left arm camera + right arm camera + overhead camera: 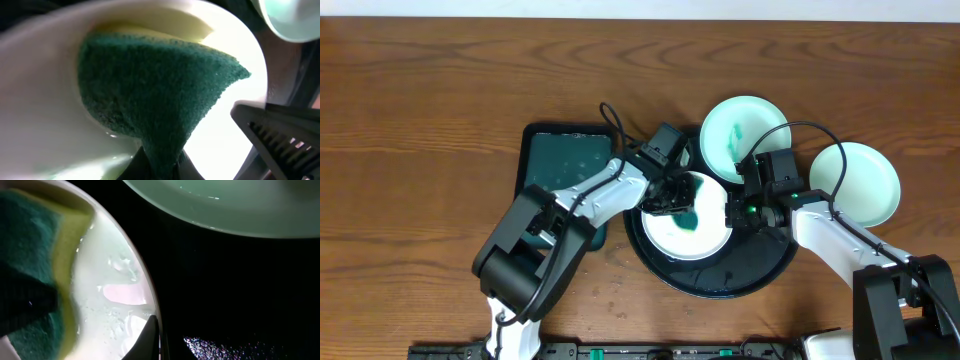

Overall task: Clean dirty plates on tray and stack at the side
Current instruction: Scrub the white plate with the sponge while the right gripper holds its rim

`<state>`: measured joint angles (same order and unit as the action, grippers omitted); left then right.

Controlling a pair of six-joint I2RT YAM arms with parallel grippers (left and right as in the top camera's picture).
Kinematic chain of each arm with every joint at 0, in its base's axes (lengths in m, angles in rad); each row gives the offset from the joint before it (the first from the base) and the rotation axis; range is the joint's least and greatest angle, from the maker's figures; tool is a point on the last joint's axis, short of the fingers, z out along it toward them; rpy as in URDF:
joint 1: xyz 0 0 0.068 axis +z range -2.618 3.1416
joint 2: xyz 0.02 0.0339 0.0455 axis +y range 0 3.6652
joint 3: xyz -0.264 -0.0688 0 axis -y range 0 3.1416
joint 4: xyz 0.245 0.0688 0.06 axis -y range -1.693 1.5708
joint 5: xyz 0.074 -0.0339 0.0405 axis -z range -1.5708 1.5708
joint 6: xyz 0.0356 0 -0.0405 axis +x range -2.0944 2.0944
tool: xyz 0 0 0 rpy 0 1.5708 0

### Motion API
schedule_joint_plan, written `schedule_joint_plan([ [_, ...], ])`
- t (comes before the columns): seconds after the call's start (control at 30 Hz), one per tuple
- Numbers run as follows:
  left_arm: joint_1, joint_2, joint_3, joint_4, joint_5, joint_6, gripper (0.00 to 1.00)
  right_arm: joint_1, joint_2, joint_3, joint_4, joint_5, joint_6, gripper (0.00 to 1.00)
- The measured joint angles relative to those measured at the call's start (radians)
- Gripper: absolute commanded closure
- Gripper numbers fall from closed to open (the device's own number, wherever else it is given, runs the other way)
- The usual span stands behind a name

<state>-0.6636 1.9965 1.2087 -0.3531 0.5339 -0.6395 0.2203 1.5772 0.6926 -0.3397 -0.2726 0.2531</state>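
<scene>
Three small white plates are in view from overhead, and the one being cleaned, the centre plate (672, 238), lies in the middle of the round black tray (765, 265) with a teal patch near its middle. A second plate (740, 135), marked with a fainter teal smear, overlaps the tray's far rim. A third plate (865, 185), which looks clean, rests on the wooden bench (440, 100) just beside the tray on the right. The left end effector (670, 198) is closed on a sponge (155, 85) with a green scouring face and a yellow back, and presses it into the centre plate's bowl. The right end effector (741, 208) is closed at that plate's right edge and appears to pinch the thin rim to steady it. A rectangular green tray (560, 165) sits to the left of the black one, under the left arm. The right wrist view shows water beads and a wet sheen on the plate and the tray, so the plate is probably slippery and may skate or turn under the scrubbing. It looks stiff, shallow and light, though its material cannot be told. The rim is the only real place to take hold, with one finger above and one below. The sponge is soft and folds where it is pinched, so it will likely give under pressure.
</scene>
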Motion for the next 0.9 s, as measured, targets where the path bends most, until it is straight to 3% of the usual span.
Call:
schedule_joint_plan([
  [0.5, -0.075, 0.017, 0.018, -0.047, 0.063, 0.011, 0.93, 0.000, 0.000, 0.000, 0.000, 0.000, 0.000, 0.99],
  [0.7, -0.083, -0.046, 0.026, -0.262, -0.151, 0.003, 0.93, 0.000, 0.000, 0.000, 0.000, 0.000, 0.000, 0.99],
  [0.9, -0.071, -0.080, 0.019, -0.305, -0.356, 0.001, 0.93, 0.000, 0.000, 0.000, -0.002, -0.001, 0.000, 0.99],
])
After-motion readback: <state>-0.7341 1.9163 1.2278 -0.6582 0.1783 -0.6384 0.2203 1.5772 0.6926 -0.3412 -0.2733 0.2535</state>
